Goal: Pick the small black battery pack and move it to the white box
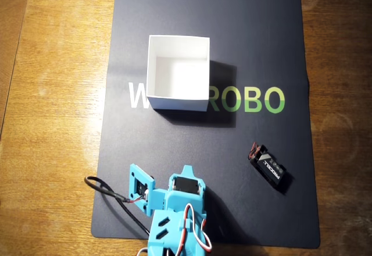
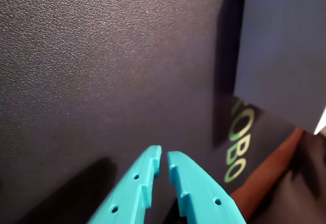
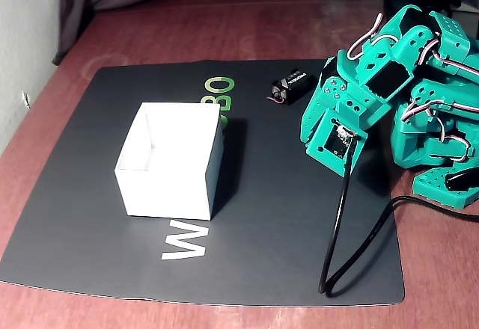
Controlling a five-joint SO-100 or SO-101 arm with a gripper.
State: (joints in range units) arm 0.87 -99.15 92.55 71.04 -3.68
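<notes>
The small black battery pack (image 1: pixel 268 166) lies flat on the dark mat, to the right of the arm in the overhead view and at the mat's far edge in the fixed view (image 3: pixel 290 84). The open white box (image 1: pixel 177 100) stands upright and empty in the mat's middle (image 3: pixel 168 176). Its shaded wall fills the upper right of the wrist view (image 2: pixel 285 46). My teal gripper (image 2: pixel 164 155) is shut and empty, hovering low over bare mat. The arm (image 1: pixel 174 209) is folded back at the mat's near edge, well apart from battery and box.
The dark mat (image 1: pixel 145 17) with "ROBO" lettering (image 1: pixel 250 100) lies on a wooden table. A black cable (image 3: pixel 337 254) loops from the wrist camera onto the mat beside the arm (image 1: pixel 104 189). More teal arm parts (image 3: pixel 441 120) crowd the right side of the fixed view.
</notes>
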